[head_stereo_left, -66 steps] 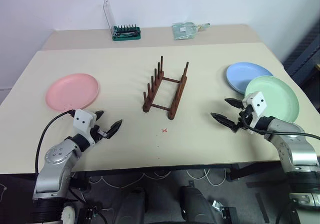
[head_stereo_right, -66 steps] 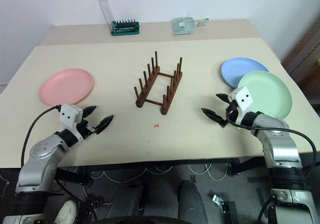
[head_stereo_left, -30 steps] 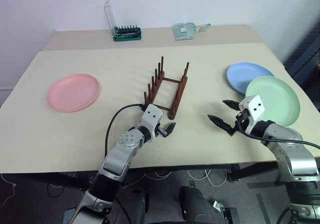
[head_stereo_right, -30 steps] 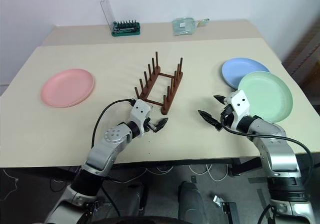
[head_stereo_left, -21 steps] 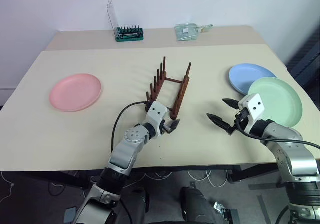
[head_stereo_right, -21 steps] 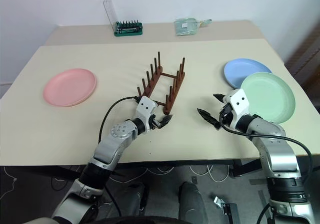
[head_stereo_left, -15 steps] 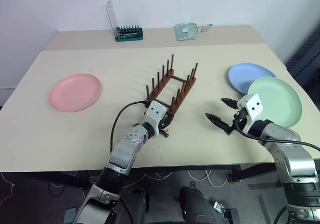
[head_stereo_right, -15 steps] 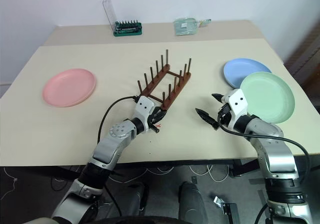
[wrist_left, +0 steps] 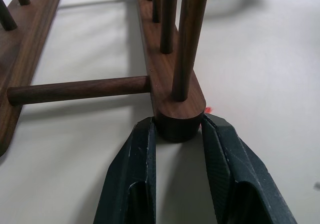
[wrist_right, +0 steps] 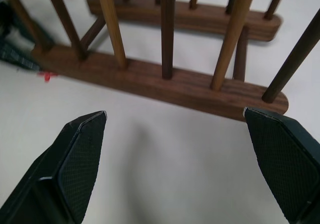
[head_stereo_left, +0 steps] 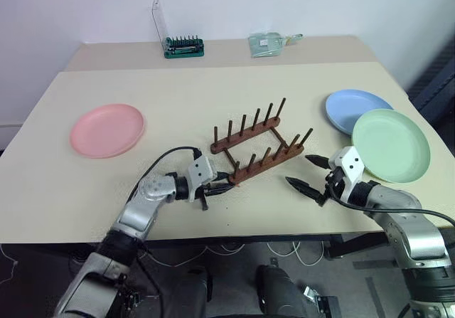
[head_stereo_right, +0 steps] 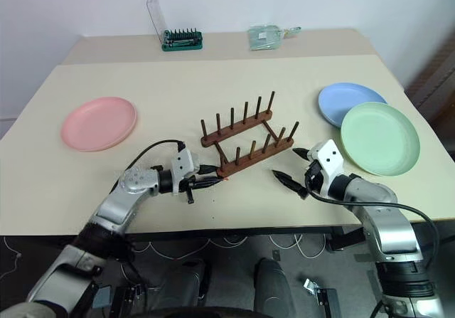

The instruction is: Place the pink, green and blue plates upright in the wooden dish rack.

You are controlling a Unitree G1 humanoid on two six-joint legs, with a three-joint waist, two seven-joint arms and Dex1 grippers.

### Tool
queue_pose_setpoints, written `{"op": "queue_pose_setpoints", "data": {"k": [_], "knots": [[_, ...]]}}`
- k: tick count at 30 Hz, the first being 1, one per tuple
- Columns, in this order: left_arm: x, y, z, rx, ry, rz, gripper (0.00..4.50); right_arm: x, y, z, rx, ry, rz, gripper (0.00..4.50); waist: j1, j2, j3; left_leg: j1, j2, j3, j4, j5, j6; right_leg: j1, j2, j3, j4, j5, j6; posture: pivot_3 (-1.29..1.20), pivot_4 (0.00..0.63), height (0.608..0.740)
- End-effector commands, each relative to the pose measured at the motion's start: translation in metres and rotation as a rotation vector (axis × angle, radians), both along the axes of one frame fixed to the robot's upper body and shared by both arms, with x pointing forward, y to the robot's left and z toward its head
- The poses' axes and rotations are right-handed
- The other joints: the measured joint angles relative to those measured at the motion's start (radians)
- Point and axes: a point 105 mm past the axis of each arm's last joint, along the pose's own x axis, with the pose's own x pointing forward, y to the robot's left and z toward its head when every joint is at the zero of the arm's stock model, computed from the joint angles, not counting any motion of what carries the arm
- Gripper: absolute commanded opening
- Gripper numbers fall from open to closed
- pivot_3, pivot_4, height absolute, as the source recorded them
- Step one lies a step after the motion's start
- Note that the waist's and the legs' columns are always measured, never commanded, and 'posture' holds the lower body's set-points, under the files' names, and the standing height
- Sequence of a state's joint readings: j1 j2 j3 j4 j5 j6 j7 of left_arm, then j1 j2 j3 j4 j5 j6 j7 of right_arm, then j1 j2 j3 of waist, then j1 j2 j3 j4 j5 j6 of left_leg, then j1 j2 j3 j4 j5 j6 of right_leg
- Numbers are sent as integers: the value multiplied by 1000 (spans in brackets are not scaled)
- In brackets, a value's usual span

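The rack (head_stereo_left: 257,145) stands near the middle of the desk (head_stereo_left: 192,90), its 2 rails running left to right with a slight slant, pegs upright, no plates in it. The left hand (wrist_left: 175,149) is clamped on the rounded left end of the near rail, 1 finger (wrist_left: 131,171) on each side of it. A small red mark (wrist_right: 47,75) on the desk lies beside that same rail end.

The right hand (head_stereo_left: 307,174) hovers just right of the rack's near rail, fingers spread wide and holding nothing, with bare desk between them and the wood.

The pink plate (head_stereo_left: 107,130) lies flat toward the left edge, well apart from the rack, with open desk all around it. The blue plate (head_stereo_left: 352,107) and green plate (head_stereo_left: 391,144) lie flat at the right side; the green overlaps the blue's near rim and sits close to the right edge.

At the back, a green tray of bits (head_stereo_left: 183,45) and a clear packet (head_stereo_left: 269,43) sit well apart from the rack, and a wide bare stretch of desk separates them from it.
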State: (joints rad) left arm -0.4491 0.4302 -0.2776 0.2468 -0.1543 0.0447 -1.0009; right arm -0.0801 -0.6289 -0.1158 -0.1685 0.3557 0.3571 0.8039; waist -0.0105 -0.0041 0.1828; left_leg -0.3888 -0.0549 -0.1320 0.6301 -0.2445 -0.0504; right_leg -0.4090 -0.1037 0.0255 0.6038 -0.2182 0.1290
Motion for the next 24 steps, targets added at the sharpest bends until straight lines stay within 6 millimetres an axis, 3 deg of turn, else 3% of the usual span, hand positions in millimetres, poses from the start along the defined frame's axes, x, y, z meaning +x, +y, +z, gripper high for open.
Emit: {"op": "queue_pose_setpoints", "data": {"k": [1,6,13,15,16,19,24], "knots": [[4,2,15,-46,-22,-70,729,-4,3,10,-11,-43,19,4500,-4,0,0,0,0,0,0,0,0,0,0,0,0,0,0,0,150,740],[9,5,6,11,1,-111,729,-5,3,10,-17,-49,9,4500,-4,0,0,0,0,0,0,0,0,-1,0,0,1,0,0,0,150,740],[4,24,-5,20,52,-30,4028,-5,2,12,-23,-60,-3,4500,-7,0,0,0,0,0,0,0,0,-1,0,0,1,0,0,0,150,740],[-4,31,-12,46,79,-21,4028,-4,1,12,-27,-58,-9,4500,-8,0,0,1,0,0,0,0,1,-1,0,0,3,0,0,0,150,740],[-11,34,-14,44,110,-18,4075,-4,0,11,-35,-50,-9,4246,-8,0,0,2,0,0,0,0,1,-1,0,0,4,0,0,0,150,740],[-26,39,-12,-8,173,5,3123,-5,0,6,-38,-7,9,3256,-9,1,0,4,0,0,-1,-1,1,0,0,1,7,-1,0,0,150,740],[-47,29,-6,-84,241,6,611,-3,-1,-3,-84,18,5,703,-4,1,-1,4,0,0,0,-1,1,0,0,1,7,-1,1,0,150,740]]}}
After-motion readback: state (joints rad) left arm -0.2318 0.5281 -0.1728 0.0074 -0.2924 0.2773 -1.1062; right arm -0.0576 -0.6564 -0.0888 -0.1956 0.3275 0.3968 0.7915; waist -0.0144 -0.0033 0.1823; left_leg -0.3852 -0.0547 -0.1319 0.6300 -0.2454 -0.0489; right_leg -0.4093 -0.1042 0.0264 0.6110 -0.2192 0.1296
